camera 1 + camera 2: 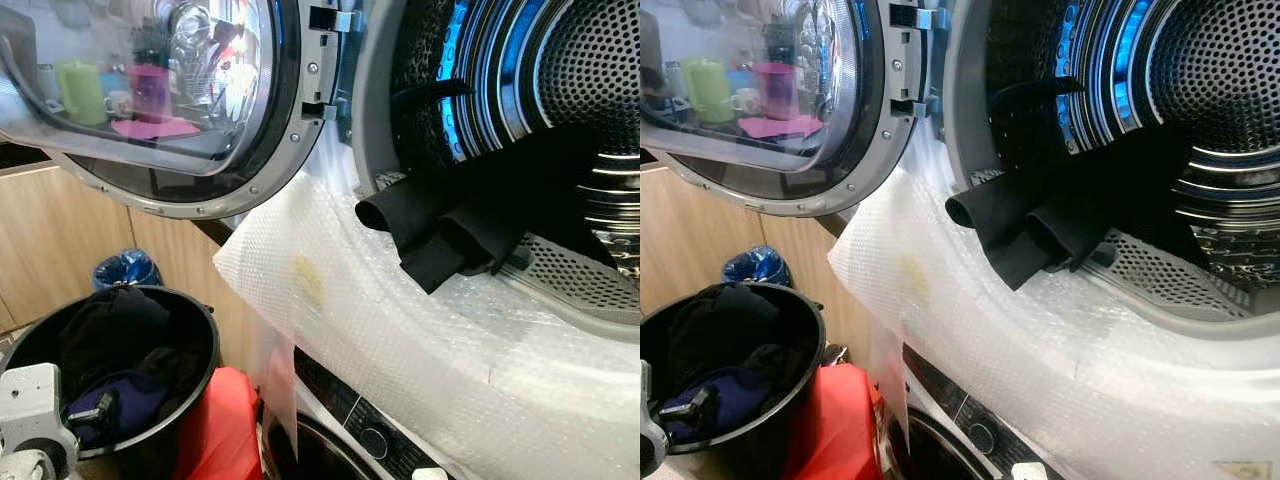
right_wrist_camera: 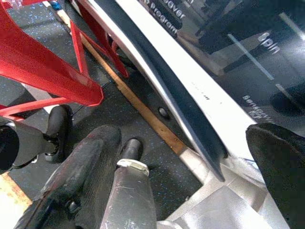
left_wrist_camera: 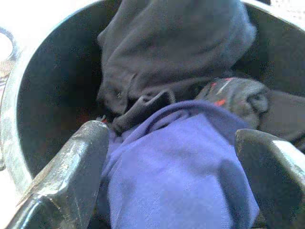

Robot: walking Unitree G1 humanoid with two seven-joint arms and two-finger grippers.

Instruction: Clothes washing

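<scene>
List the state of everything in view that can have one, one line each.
Dryer door: swung wide open.
Drum: lit blue, holding a black garment.
Black garment: half in, draped out over the drum's rim.
Bubble wrap: spread over the machine's front below the opening.
Black bucket: partly filled with dark clothes.
Blue garment: lying in the bucket, not gripped.
Left hand: open, fingers either side of the blue garment.
Right hand: open, empty, hanging low.

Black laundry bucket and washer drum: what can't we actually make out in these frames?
- Round black plastic bucket: bottom hidden under dark clothes and the blue-purple garment.
- Left pincer: open around that garment; contact unclear, finger bases cut off by the wrist view's edge.
- Black garment draped over the drum lip: its far end merges into shadow.
- Lower machine's control panel: lettering cropped and blurred.
</scene>
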